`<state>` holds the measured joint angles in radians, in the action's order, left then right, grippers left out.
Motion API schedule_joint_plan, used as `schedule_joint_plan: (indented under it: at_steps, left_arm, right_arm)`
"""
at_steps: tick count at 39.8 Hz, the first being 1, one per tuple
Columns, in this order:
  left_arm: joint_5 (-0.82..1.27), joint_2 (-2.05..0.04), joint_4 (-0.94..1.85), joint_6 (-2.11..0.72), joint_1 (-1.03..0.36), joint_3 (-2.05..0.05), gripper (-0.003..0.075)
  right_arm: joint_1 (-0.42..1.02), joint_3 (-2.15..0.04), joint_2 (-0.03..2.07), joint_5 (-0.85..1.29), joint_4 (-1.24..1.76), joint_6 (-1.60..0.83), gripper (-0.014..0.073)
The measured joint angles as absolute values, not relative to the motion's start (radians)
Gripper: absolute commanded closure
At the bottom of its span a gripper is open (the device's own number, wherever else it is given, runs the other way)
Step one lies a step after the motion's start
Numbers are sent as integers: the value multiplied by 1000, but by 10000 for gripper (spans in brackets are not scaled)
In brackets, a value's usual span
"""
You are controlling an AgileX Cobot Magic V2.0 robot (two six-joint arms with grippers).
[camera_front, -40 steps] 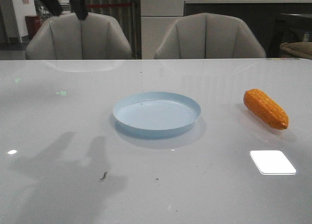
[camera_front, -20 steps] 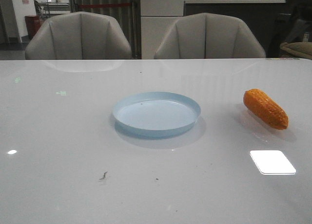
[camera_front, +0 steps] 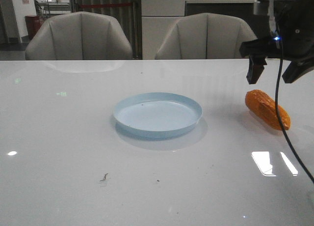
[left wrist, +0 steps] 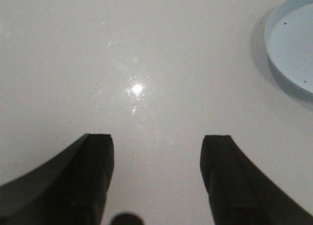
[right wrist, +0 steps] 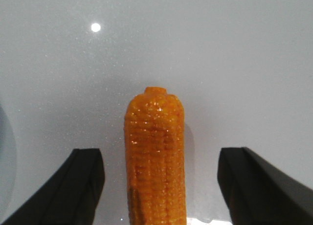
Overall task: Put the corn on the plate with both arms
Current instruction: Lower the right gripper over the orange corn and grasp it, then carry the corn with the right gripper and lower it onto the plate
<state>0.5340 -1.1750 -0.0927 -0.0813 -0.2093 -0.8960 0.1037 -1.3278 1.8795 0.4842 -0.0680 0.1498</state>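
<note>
The orange corn (camera_front: 267, 109) lies on the white table at the right, apart from the pale blue plate (camera_front: 158, 114) in the middle. My right gripper (camera_front: 277, 73) hovers just above the corn with its jaws wide open. In the right wrist view the corn (right wrist: 156, 151) lies between the two open fingers (right wrist: 80, 186), untouched. My left gripper (left wrist: 156, 176) is open and empty over bare table; the plate's rim (left wrist: 274, 54) shows at that view's edge. The left arm is out of the front view.
Two grey chairs (camera_front: 81, 37) stand behind the table's far edge. A thin black cable (camera_front: 284, 127) hangs from the right arm across the corn. A few dark specks (camera_front: 104, 177) lie on the table near the front.
The right arm has come into the front view from the right and now hangs over the corn. The left arm, seen at the top left a second ago, has left that view.
</note>
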Motion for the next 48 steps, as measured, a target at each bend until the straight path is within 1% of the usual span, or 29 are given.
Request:
schedule_joint_plan:
  at_steps: [10,13,16,18,19,21,24,37,48]
  left_arm:
    - [534,-1175,-93,-81,-209,-896,269]
    - [534,-1175,-93,-81,-209,-896,269]
    - [534,-1175,-93,-81,-209,-896,269]
    - [534,-1175,-93,-81,-209,-896,269]
    - [532,-1175,-93,-81,-209,-896,269]
    - [526,-1175,-93,-81,-209,-896,269]
    - [515,-1175,-93,-81,-209,-896,269]
    - [496,-1175,-93,-81,-209,-896,269]
    - [471,-1175,-93,-81,-209,-896,269]
  right_arm:
    - [104,-1331,1957,489,-68,150,4]
    - [104,-1331,1968,489,-70,150,32]
    - [104,-1331,1970,487,-70,150,116]
    - [104,-1331,1970,482,-70,150,204]
    - [104,-1331,1971,478,-70,150,224]
    - [104,-1331,1972,473,-72,150,294]
    - [104,-1334,1978,467,-73,150,333]
    - [108,-1378,2002,470,-82,148,335]
    - [159,-1574,2014,558,-91,43,335]
